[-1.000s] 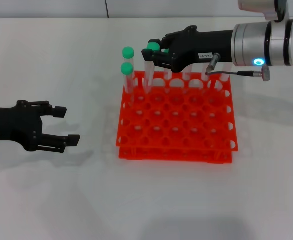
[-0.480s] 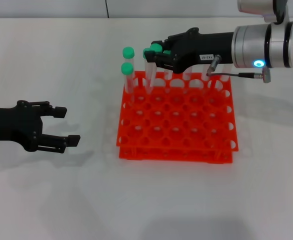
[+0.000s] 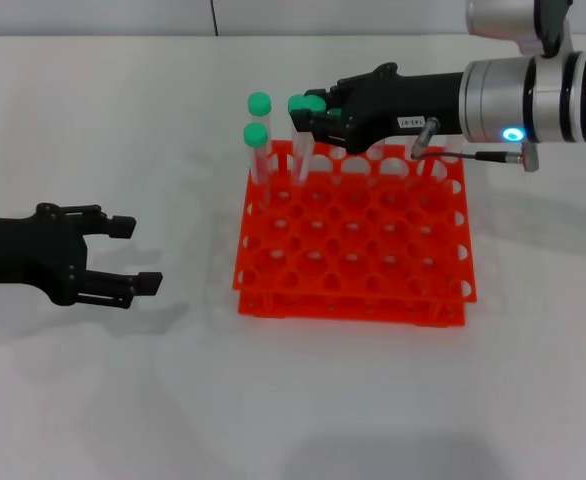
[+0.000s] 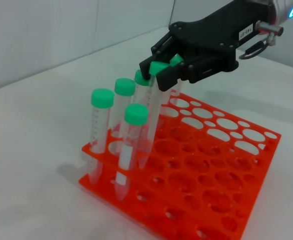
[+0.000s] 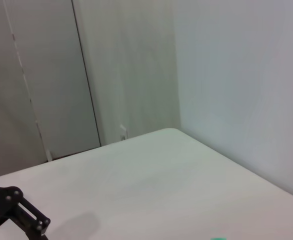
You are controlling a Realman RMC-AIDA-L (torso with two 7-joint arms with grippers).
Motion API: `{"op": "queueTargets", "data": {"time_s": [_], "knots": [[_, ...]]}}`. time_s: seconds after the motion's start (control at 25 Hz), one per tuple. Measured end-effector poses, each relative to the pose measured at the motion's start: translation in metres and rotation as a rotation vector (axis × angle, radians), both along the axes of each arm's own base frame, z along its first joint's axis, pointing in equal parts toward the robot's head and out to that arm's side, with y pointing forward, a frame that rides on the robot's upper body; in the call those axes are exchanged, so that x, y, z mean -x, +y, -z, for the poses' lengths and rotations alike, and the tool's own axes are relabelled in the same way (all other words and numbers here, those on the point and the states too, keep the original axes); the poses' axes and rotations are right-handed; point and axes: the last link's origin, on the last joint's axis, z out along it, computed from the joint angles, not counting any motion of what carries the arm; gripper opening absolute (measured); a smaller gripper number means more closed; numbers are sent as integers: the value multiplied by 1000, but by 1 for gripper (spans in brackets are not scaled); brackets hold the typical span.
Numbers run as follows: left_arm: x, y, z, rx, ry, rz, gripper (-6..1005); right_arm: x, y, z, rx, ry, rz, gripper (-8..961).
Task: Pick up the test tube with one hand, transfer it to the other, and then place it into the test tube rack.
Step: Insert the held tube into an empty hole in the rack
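Observation:
The orange-red test tube rack stands mid-table and also shows in the left wrist view. My right gripper, black with a white label, is over the rack's back left corner. It is shut on the green cap of the test tube, which hangs with its lower end in a second-row hole. The left wrist view shows that gripper pinching the cap. My left gripper is open and empty, low over the table left of the rack.
Three other green-capped tubes stand in the rack's back left corner. The right wrist's cable and plug hang near the rack's back right corner. The right wrist view shows only walls, table and the left gripper.
My right gripper has come down a little with the test tube, sinking it deeper into the rack. The left arm has not moved.

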Motion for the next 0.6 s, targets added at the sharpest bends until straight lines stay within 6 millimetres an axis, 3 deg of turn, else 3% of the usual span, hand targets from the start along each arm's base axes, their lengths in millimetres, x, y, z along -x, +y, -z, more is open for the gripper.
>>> {"op": "queueTargets", "data": {"time_s": [0.6], "knots": [[0, 0, 0, 0, 0, 1, 886, 0, -1, 2, 2, -9, -2, 265]]}}
